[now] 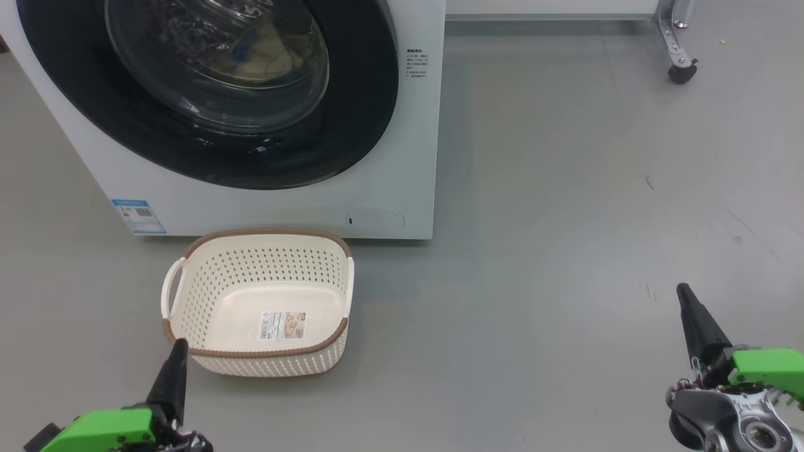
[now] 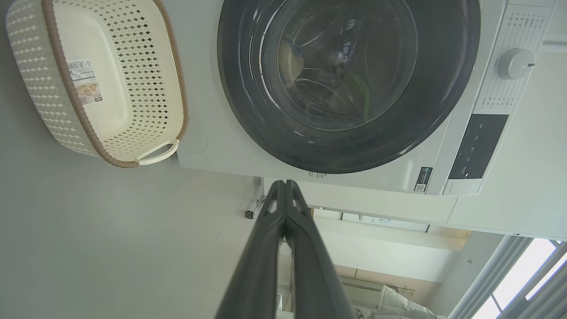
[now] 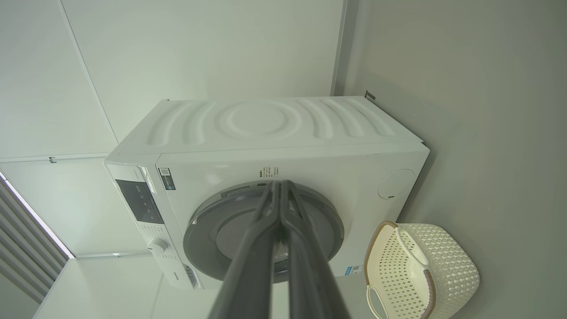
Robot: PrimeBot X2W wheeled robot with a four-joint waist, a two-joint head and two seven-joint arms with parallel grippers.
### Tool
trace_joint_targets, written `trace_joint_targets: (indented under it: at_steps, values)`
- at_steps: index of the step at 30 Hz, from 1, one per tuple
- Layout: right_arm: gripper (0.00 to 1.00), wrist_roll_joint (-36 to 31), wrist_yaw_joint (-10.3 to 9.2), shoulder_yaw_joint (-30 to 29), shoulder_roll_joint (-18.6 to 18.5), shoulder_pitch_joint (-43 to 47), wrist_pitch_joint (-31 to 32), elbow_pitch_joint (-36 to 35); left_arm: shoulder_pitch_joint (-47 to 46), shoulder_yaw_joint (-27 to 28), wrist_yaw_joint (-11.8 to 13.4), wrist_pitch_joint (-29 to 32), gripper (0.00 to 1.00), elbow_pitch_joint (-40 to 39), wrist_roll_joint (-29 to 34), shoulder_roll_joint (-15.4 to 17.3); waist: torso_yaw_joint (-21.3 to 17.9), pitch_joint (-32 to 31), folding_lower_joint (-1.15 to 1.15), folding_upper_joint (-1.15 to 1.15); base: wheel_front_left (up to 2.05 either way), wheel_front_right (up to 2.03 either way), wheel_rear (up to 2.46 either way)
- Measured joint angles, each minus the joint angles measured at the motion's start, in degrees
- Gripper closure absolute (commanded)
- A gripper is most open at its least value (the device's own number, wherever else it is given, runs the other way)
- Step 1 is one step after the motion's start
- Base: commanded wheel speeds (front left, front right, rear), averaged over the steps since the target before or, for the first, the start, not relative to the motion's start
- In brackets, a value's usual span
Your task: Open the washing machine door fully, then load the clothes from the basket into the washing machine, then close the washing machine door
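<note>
Grey floor (image 1: 565, 251), white wall (image 3: 199, 44), bright window (image 2: 529, 268)

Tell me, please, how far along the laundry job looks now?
Looks finished: the basket is empty, and pale clothes show through the glass of the closed washing machine door. Nothing in hand: the left tool and right tool are shut and empty. Nothing visible remains.

Light is even, soft and bright. White glare streaks the glass of the door (image 1: 207, 94). Just ahead of the left gripper (image 1: 179, 344), the basket (image 1: 257, 367) throws a faint, blurred shadow on the floor (image 1: 534, 251). Both wrist views bow straight lines near their edges; right of the left gripper there, a window (image 2: 525, 272) blows out white.
</note>
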Motion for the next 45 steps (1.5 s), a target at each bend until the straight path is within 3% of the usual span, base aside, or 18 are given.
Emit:
trace_joint_targets:
  at_steps: [45]
  values:
    - [1.0,0.0,0.0,0.0,0.01,0.0,0.0,0.0,0.0,0.2,0.0,0.23,1.0,0.0,0.02,-0.14,0.0,0.0,0.0,0.0,0.0,0.0,0.0]
